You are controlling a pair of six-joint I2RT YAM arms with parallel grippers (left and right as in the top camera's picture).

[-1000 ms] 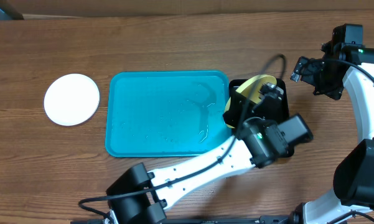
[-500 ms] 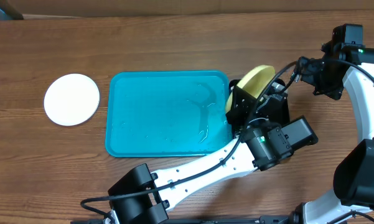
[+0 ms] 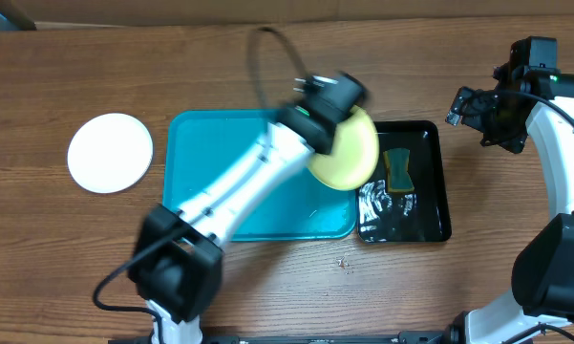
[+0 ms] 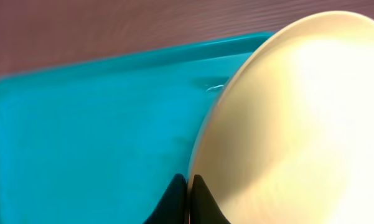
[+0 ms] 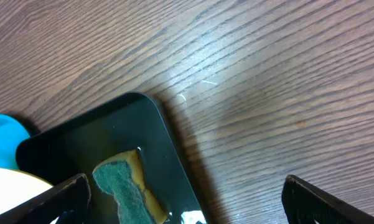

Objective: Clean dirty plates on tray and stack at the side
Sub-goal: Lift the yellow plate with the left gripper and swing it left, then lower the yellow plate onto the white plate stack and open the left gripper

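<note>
Far left on the table (image 3: 38, 86): a white plate (image 3: 110, 153), flat on the wood, near the tray but not touching it.

Next, the big blue tray (image 3: 196, 191) with a raised rim.

Across the tray, from the near side up to the right: the left arm (image 3: 253, 182), blurred in the overhead view.

At its end, the left gripper (image 4: 188, 190), pressed together on the rim of the yellow plate (image 3: 349, 153), pinching it. In the left wrist view, two dark fingertips (image 4: 176, 199) tight on the plate's edge, pale plate on the right, blue tray on the left.

Yellow plate held over the tray's right end, its right edge over the left side of the black tray (image 3: 430, 143). Hard to tell if flat or tipped.

Black tray just beside the blue one, wet and shiny inside. In it, near the top middle, a sponge (image 3: 398, 170), green on top, yellow on the side.

Far right: the right arm (image 3: 559, 124), bent, with the right gripper (image 5: 187, 202) above the table past the black tray's top right corner. Spread wide, holding nothing. In the right wrist view, a dark finger (image 5: 62, 196) at each bottom corner, wood and the black tray's corner between them.
</note>
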